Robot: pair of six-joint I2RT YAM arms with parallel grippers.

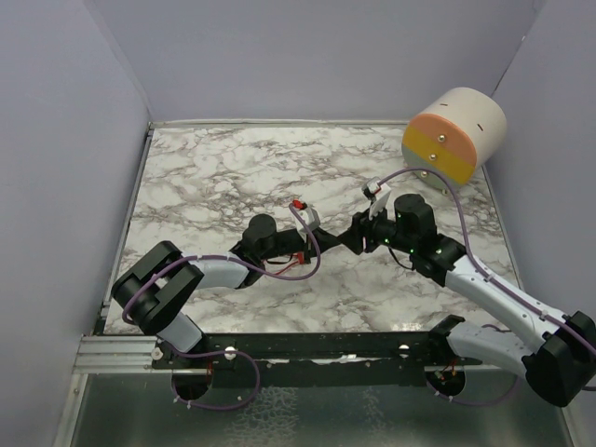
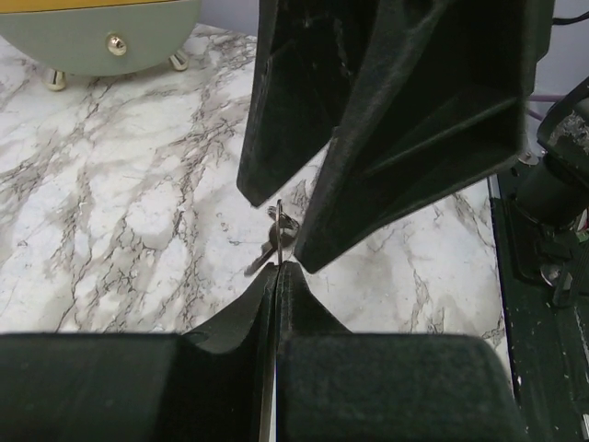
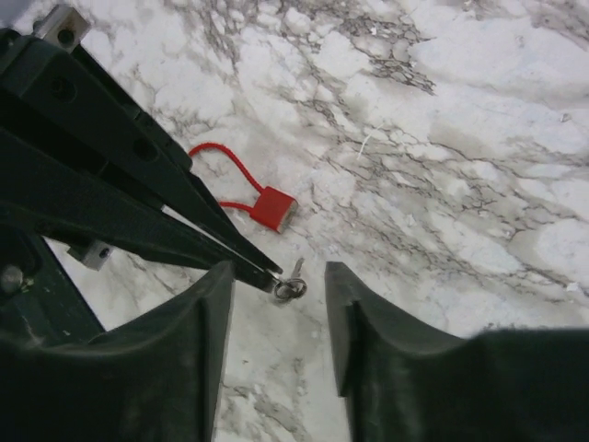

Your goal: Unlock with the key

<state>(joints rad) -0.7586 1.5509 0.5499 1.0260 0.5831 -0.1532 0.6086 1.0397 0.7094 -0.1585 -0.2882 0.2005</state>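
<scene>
A small red padlock point(image 3: 274, 207) with a red cable shackle lies on the marble table, also seen in the top view point(image 1: 299, 203). My left gripper point(image 2: 278, 267) is shut on the ring of a small metal key point(image 2: 283, 232), holding it well above the table. In the right wrist view the left fingers point(image 3: 184, 207) come in from the left with the key point(image 3: 293, 281) hanging at their tip. My right gripper point(image 3: 280, 272) is open, its fingers on either side of the key without touching it. The two grippers meet at mid-table point(image 1: 358, 228).
A cylindrical box point(image 1: 453, 135) with an orange, yellow and green face on small brass feet stands at the back right, also in the left wrist view point(image 2: 101, 37). Purple walls enclose the table point(image 1: 214, 168) on three sides.
</scene>
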